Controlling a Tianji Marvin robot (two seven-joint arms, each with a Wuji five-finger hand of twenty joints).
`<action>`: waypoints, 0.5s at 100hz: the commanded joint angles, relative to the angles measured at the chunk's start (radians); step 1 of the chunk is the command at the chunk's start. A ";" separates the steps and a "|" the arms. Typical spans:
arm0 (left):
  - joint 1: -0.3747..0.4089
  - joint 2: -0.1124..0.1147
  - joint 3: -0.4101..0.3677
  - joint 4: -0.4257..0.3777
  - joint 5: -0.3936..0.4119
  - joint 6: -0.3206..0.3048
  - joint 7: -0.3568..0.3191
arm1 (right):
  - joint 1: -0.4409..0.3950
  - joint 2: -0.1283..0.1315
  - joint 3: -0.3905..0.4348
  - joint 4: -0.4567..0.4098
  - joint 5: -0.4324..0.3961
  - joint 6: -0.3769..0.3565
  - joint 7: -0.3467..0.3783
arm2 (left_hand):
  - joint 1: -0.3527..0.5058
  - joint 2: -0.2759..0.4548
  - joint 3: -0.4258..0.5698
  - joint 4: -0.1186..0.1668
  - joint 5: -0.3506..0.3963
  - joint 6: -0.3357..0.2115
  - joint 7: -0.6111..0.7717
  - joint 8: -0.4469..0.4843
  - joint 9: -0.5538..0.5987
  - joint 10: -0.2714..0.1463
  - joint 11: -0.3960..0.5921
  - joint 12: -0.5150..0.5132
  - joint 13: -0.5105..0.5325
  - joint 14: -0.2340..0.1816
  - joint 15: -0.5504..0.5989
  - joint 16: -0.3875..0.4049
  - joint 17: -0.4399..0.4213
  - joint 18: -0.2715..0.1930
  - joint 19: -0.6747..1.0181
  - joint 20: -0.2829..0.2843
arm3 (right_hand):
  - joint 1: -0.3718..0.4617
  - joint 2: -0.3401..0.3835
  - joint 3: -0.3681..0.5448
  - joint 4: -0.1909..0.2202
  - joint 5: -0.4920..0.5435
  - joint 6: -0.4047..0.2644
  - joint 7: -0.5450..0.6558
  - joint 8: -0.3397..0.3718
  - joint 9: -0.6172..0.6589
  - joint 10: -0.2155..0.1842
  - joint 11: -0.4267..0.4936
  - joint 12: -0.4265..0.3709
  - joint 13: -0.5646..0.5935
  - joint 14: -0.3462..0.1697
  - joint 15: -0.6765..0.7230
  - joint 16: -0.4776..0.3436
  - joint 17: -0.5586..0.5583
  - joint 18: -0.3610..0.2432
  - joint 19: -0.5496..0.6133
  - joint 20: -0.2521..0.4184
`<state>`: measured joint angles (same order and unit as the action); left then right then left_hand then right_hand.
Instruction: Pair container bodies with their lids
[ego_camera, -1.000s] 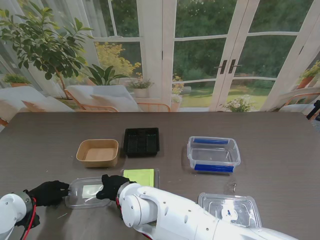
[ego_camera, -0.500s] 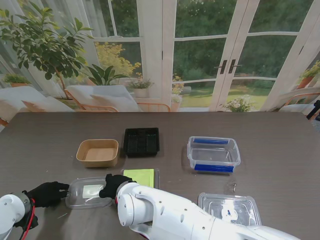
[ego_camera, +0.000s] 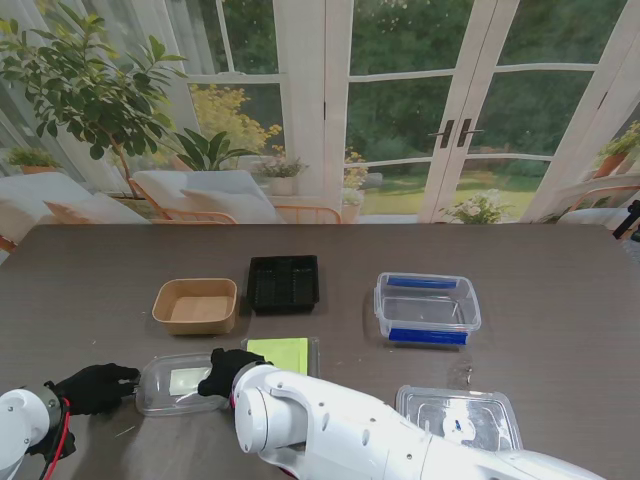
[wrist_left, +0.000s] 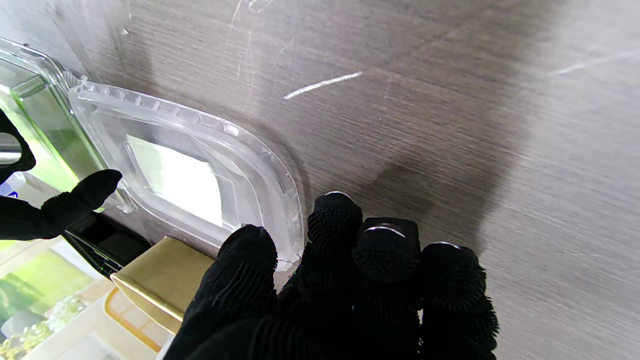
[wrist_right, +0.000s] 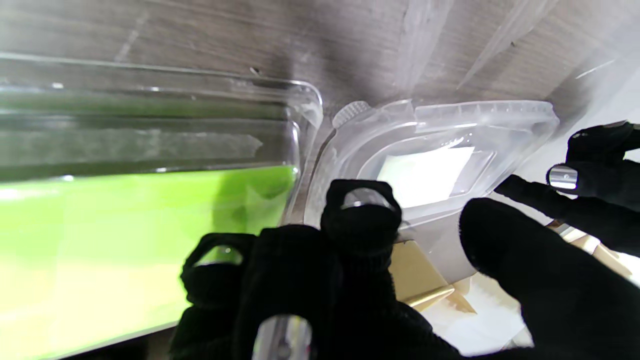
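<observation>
Dark wood-grain table (ego_camera: 560, 300): left hand (ego_camera: 95, 387) and right hand (ego_camera: 228, 369) both grip a labelled clear lid (ego_camera: 178, 382).

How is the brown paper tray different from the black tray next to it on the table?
The brown paper tray is tan, while the black tray is glossy black. The brown tray has one open well; the black tray is split into several compartments. The brown tray lies to the left of the black tray and a little nearer to me. Both are rectangular, sit lidless and upright on the table, and neither robot hand is touching them.
</observation>
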<state>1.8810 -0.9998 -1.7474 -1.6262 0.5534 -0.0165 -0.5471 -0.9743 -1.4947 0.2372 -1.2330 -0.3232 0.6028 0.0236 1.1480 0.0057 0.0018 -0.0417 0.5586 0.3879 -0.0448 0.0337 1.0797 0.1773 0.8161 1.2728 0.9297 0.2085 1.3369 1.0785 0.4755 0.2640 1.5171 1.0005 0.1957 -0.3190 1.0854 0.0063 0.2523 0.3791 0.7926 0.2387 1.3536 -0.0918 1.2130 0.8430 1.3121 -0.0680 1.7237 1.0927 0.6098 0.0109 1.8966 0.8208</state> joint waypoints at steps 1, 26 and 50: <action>0.013 -0.004 0.001 0.006 0.006 0.003 -0.027 | 0.005 -0.004 -0.010 -0.005 -0.008 -0.010 0.025 | 0.058 0.052 -0.016 0.021 0.028 -0.019 0.062 0.029 0.000 0.021 0.000 -0.002 0.000 0.005 -0.004 0.000 -0.012 0.015 0.014 0.004 | -0.039 0.037 -0.014 0.028 0.017 -0.026 -0.006 -0.010 0.098 0.060 0.039 -0.003 0.009 -0.150 0.073 0.003 0.611 -0.039 0.197 -0.009; 0.021 -0.003 -0.012 -0.010 0.019 -0.002 -0.032 | 0.011 -0.010 -0.029 0.016 -0.028 -0.034 0.037 | 0.057 0.052 -0.016 0.020 0.032 -0.018 0.064 0.030 0.001 0.023 0.000 -0.002 0.004 0.004 -0.005 -0.001 -0.009 0.016 0.016 0.004 | -0.038 0.038 -0.021 0.033 0.035 -0.034 -0.020 -0.010 0.097 0.051 0.042 -0.002 0.009 -0.157 0.071 0.006 0.611 -0.048 0.197 -0.008; 0.016 -0.002 -0.015 -0.002 0.029 -0.018 -0.029 | 0.012 -0.017 -0.039 0.027 -0.034 -0.049 0.042 | 0.056 0.052 -0.016 0.020 0.029 -0.020 0.063 0.029 0.003 0.021 0.001 -0.002 0.004 0.003 -0.005 -0.002 -0.008 0.015 0.017 0.004 | -0.039 0.042 -0.024 0.036 0.044 -0.040 -0.026 -0.009 0.097 0.045 0.039 -0.004 0.010 -0.161 0.069 0.006 0.611 -0.057 0.197 -0.012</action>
<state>1.8925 -1.0002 -1.7616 -1.6353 0.5793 -0.0330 -0.5533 -0.9566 -1.5051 0.2053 -1.2092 -0.3561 0.5579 0.0451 1.1480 0.0057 0.0018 -0.0417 0.5599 0.3548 -0.0421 0.0340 1.0796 0.1773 0.8161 1.2727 0.9297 0.2086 1.3368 1.0785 0.4754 0.2642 1.5170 1.0005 0.1957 -0.2974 1.0850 0.0063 0.2770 0.3569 0.7762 0.2334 1.3536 -0.0918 1.2129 0.8430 1.3121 -0.0698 1.7237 1.0927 0.6098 0.0091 1.8966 0.8208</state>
